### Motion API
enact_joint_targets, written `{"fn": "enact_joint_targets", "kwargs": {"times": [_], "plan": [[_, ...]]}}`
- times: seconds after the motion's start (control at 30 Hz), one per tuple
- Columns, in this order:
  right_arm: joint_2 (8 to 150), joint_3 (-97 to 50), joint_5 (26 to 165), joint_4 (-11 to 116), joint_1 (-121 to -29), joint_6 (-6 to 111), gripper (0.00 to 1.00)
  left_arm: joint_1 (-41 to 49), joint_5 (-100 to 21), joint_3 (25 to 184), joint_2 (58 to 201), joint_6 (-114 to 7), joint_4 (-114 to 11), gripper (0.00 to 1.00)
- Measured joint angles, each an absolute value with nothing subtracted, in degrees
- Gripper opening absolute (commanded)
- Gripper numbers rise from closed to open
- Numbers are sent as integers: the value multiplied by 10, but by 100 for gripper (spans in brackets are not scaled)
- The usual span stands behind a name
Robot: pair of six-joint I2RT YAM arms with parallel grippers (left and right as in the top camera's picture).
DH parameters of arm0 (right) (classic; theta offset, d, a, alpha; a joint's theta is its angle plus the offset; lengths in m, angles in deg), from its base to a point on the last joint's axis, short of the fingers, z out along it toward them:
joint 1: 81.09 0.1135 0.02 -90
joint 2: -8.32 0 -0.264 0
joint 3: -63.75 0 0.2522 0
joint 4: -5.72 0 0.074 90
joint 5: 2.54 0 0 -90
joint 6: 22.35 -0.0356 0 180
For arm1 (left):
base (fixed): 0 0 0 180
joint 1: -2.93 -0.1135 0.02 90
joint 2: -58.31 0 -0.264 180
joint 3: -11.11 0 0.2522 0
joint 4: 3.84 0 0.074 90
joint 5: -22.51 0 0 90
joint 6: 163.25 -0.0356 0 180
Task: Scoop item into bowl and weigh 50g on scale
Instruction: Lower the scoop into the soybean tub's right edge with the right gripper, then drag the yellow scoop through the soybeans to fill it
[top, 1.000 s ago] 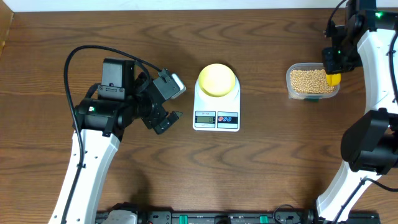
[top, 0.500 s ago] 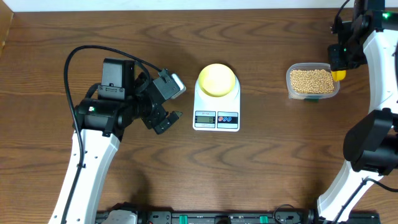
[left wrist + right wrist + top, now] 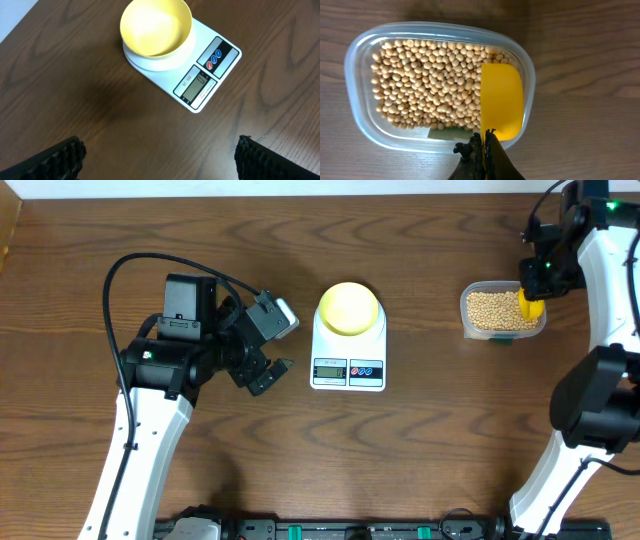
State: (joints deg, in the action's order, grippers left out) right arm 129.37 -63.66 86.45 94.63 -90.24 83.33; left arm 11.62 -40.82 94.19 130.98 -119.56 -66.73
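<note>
Tan beans (image 3: 495,309) (image 3: 430,80) fill a clear plastic tub (image 3: 468,320) (image 3: 357,100) at the right. My right gripper (image 3: 534,288) (image 3: 485,137) is shut on the handle of a bright yellow scoop (image 3: 531,306) (image 3: 501,100), whose empty cup sits over the tub's right end, at the beans' edge. The pale-yellow bowl (image 3: 348,307) (image 3: 156,27) stands empty on the white scale (image 3: 348,368) (image 3: 210,75) in the middle. My left gripper (image 3: 272,345) (image 3: 157,157) is open and empty, left of the scale.
The left arm's black cable (image 3: 150,265) loops over the table at the left. The table's far edge (image 3: 300,198) runs along the top. A rail with clamps (image 3: 350,530) lies along the front edge.
My right gripper has swung the scoop from the tub's right rim outward and back over the tub's right end. The left arm has not moved.
</note>
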Motion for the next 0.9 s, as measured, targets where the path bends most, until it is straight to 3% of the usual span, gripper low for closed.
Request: {"fn": "enact_joint_targets", "kwargs": {"times": [0.9], "plan": [[1344, -641, 1026, 964, -907, 849, 1, 116, -408, 942, 1310, -1196, -667, 98]]}}
